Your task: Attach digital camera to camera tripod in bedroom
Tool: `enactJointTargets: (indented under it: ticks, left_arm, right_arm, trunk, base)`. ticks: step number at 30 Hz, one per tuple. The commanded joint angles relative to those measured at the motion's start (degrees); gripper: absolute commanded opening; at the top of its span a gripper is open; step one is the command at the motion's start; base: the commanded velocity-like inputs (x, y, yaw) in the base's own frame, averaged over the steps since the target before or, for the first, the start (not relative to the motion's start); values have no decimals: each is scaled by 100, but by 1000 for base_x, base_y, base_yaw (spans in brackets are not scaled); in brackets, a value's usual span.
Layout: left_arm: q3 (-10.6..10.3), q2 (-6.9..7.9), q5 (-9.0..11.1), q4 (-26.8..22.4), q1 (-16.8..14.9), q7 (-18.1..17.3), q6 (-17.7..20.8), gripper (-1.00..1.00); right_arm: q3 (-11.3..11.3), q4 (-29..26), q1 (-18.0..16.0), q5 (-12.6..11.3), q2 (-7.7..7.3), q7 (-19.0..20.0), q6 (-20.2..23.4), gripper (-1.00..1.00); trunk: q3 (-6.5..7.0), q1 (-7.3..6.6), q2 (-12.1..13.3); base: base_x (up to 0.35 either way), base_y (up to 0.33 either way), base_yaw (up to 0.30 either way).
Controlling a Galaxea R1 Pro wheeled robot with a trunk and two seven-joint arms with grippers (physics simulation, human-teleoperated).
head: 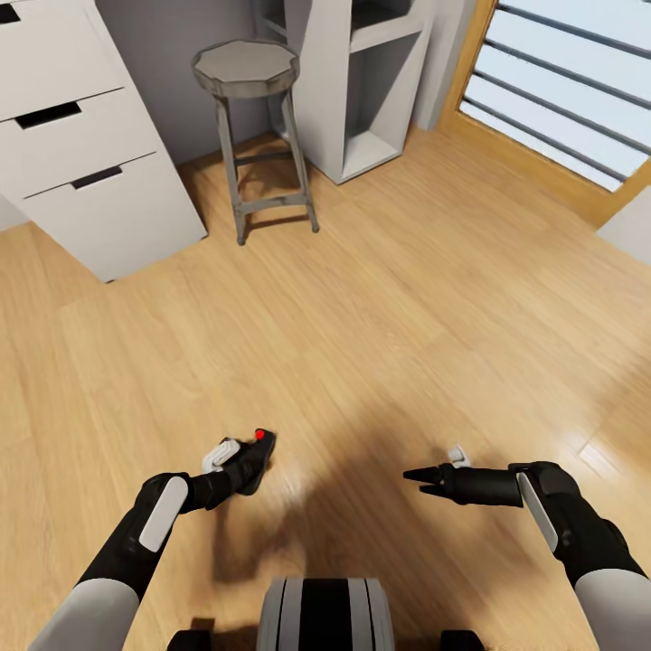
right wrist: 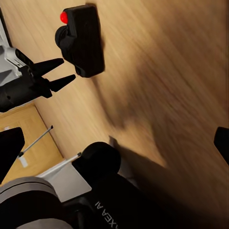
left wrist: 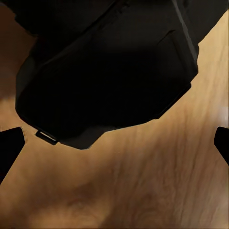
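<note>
Digital camera [head: 254,457]: chunky black body, bright red round button.

The robot's two arms are black along the forearms, each with a long light-grey oval panel on its side, and turn pale grey at the upper sleeves. The left gripper [head: 242,466] carries a small white block near its wrist; the right gripper [head: 412,480] ends in slim, pointed black jaws. The trunk [head: 324,615] is grey with black vertical stripes, and white lettering marks its black housing.

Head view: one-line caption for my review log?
Above light wood floor, digital camera at the left hand, right hand empty; grey stool, white drawers ahead.
</note>
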Motion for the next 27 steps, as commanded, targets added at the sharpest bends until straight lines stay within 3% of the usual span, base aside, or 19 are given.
enactJointTargets:
  ticks: [1, 9, 14, 17, 27]
  left_arm:
    - [11, -2, 9, -4, -2, -2, 31, 100]
    - [9, -2, 1, -13, -2, 4, 31, 100]
    - [171, 29, -164, -174, 25, -144, 130, 100]
    - [79, 31, -260, -187, 25, -93, 71, 100]
    - [-45, 33, 69, -510, 25, -60, 288, 100]
  right_arm:
    - [-3, 0, -1, -20, -1, 2, 35, 100]
    - [3, 3, 0, -20, -1, -4, 35, 100]
    - [-16, -106, -2, -13, -19, -153, 33, 100]
    - [-19, -23, -2, -9, 5, -59, 35, 100]
    - [-15, -17, -4, 14, -50, -28, 35, 100]
  trunk:
    - [-26, 1, -3]
    - [-203, 22, -13]
    - [-202, 22, -14]
    - [-202, 22, -14]
    - [-202, 22, -14]
  base:
    - [0, 0, 0]
    - [0, 0, 0]
    - [0, 0, 0]
    - [0, 0, 0]
    - [-165, 0, 0]
